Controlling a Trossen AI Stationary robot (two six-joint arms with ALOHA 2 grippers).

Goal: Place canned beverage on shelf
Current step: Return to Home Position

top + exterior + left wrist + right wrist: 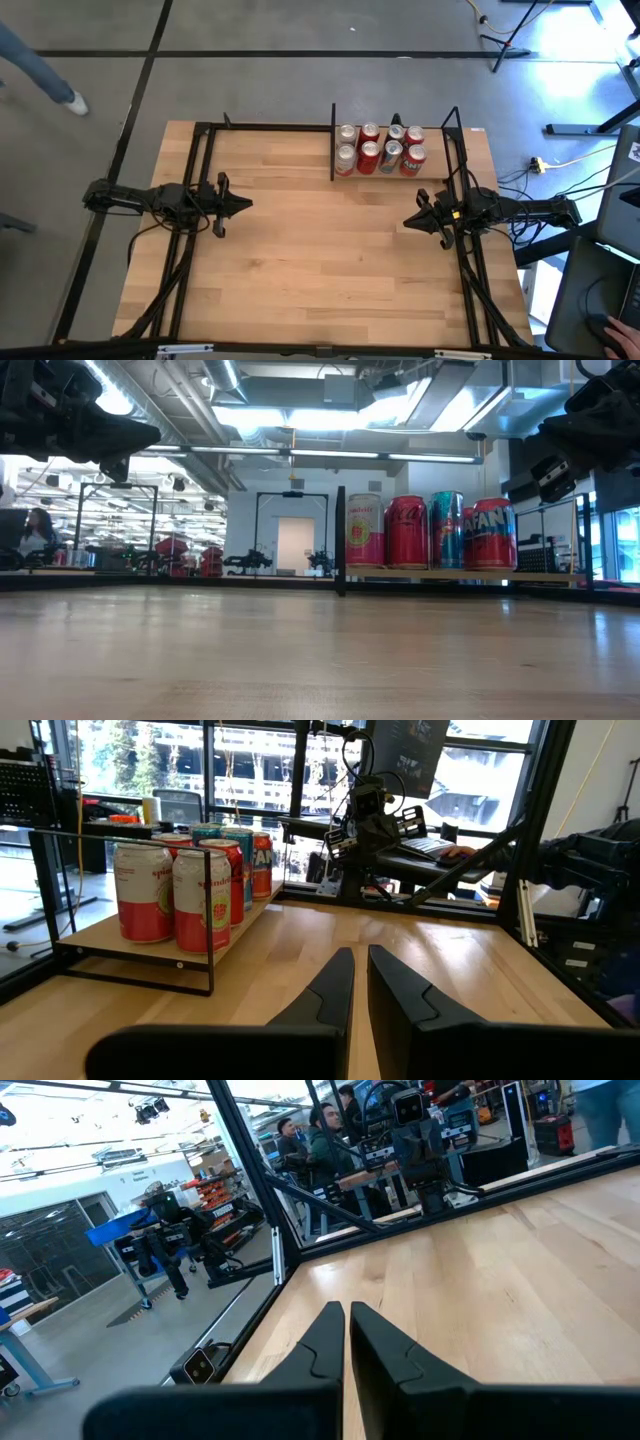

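Several cans (380,148) stand upright in two rows on the shelf (395,173), a light-wood ledge with black uprights at the table's far right; they show too in the low view (430,531) and the left wrist view (185,885). My left gripper (247,204) hovers shut above the table's left side, pointing level toward the right. My right gripper (408,222) hovers shut above the right side, pointing level toward the left, just near of the shelf. Neither holds anything.
The wide butcher-block tabletop (320,260) lies bare between the two grippers. Black frame rails (190,230) run along the left and right sides. People sit at benches beyond the table (325,1145), and a hand rests at a desk (455,850).
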